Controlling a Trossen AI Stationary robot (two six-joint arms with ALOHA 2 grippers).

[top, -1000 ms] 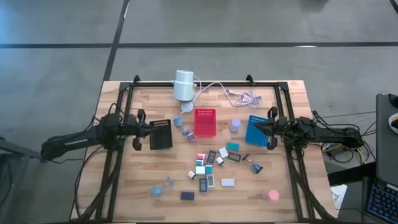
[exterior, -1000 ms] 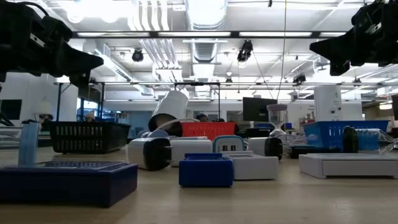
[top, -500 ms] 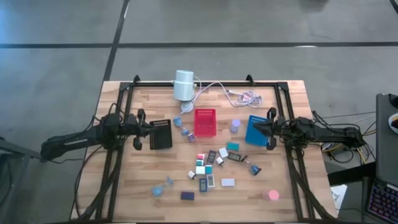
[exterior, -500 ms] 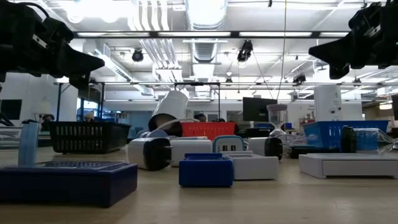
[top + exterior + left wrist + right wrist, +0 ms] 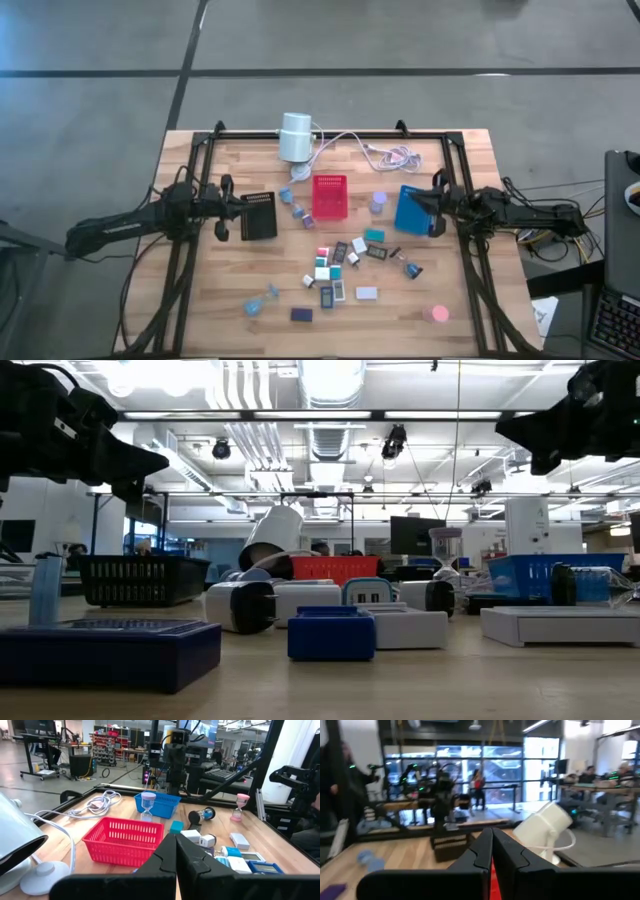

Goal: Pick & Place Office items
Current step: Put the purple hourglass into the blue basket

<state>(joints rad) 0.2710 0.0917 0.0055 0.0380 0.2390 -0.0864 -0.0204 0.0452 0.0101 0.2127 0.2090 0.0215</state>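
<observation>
Both pincers were closed and empty: the right pincer (image 5: 428, 203) hovered nearer the office items (image 5: 345, 268), which lay scattered on the counter (image 5: 470, 150) between it and the left pincer (image 5: 236, 208).

Three trays (image 5: 329, 196) sit in a row across the bench (image 5: 470, 320), a cylinder (image 5: 296, 136) and its coiled cable (image 5: 392, 153) behind them; the office items (image 5: 338, 275) lie scattered in front, while the left pincer (image 5: 238, 213) and right pincer (image 5: 424, 205) flank the row.

Bright overhead lighting, blurred right-wrist view
</observation>
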